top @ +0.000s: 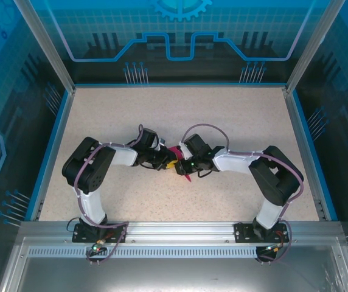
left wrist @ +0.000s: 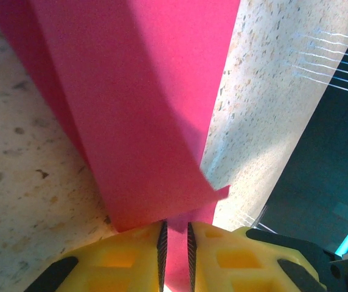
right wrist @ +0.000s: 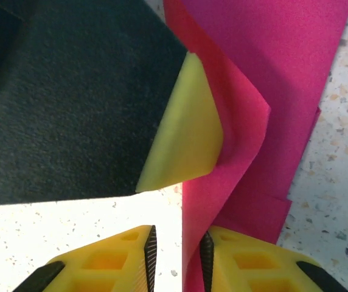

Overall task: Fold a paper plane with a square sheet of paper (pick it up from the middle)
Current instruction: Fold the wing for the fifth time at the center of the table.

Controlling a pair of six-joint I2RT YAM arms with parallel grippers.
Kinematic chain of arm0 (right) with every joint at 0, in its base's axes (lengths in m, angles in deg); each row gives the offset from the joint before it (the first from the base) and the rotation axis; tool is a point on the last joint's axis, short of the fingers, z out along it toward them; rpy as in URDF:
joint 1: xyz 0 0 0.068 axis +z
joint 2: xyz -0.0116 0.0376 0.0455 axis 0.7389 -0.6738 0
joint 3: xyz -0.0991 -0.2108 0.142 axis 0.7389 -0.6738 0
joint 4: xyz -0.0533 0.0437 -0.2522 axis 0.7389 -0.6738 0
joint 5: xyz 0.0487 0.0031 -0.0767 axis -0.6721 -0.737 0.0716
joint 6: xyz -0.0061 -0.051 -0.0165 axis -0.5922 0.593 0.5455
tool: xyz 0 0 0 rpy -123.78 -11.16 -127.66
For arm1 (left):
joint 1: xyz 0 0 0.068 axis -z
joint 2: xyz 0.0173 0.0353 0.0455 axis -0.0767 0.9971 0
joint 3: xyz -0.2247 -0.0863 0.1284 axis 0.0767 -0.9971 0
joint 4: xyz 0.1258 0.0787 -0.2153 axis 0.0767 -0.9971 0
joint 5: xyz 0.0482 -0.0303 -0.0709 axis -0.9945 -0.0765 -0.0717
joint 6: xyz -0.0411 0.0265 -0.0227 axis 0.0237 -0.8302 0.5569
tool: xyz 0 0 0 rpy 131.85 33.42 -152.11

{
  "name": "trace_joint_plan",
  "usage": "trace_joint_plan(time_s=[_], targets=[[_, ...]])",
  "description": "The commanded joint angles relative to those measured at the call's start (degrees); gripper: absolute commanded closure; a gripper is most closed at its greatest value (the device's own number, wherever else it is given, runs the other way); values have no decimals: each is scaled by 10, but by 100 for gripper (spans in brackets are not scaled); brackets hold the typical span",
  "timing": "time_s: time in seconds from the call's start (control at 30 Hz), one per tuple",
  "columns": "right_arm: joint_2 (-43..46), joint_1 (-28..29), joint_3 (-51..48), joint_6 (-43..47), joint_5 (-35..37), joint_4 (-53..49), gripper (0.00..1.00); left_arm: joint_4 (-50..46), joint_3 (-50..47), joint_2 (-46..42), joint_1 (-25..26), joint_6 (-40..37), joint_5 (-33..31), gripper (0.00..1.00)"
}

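Mid-table [top: 131,115] — paper plane [top: 187,177], axis near-far, tip nearward; L jaws slightly open at it, R jaws ajar.

I operate in an enclosed robotics lab cell: speckled tabletop [top: 180,112], aluminium frame posts [top: 44,45], blue circuit-graphic wall panels [top: 180,33].

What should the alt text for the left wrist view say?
A folded strip of pink paper runs up the speckled table from the left gripper, whose yellow fingers stand at its near end with a narrow gap.
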Motion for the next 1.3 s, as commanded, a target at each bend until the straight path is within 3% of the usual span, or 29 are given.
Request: trace_joint_plan(time_s=[0.0, 0.47, 0.8, 0.9, 1.1, 1.27], targets=[[-10, 19, 13, 32, 53, -28, 72, -17, 16, 9, 3, -4, -3, 80], [-45, 61, 29, 47, 149, -28, 75, -20, 16, 7, 3, -4, -5, 80], [-22, 60, 8, 38, 162, -14, 94, -30, 21, -1, 2, -10, -6, 80], [-13, 43, 5, 23, 109, -10, 99, -42, 25, -18, 2, -19, -7, 80], [12, -37, -64, -51, -98, 96, 100, -72, 16, -66, -1, -52, -20, 76], [5, -82, -93, -106, -205, 170, 100, -36, -4, -73, -1, -50, -10, 76]])
